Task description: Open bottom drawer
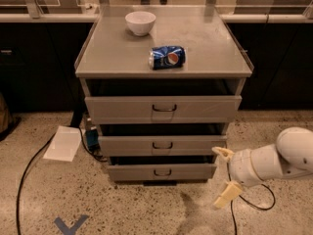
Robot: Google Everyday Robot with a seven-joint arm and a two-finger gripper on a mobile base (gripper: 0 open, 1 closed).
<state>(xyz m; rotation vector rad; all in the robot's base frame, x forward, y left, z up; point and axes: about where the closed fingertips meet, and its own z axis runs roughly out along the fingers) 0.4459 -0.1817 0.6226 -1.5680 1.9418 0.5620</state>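
Bottom drawer (132,173) sits lowest in the cabinet (205,43), handle (162,172) untouched. We see the gripper (225,174) just right of it, spread wide, empty (held low, probably to reach that handle).

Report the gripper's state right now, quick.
Gripper: open, holding nothing, low beside the right end of the bottom drawer, away from its handle.

Bottom drawer (190,172): grey metal, shallow upright front, small dark loop handle (162,172) at centre; lowest of three tiers, pushed in. Gripper (224,175) just right of it, fingers spread.
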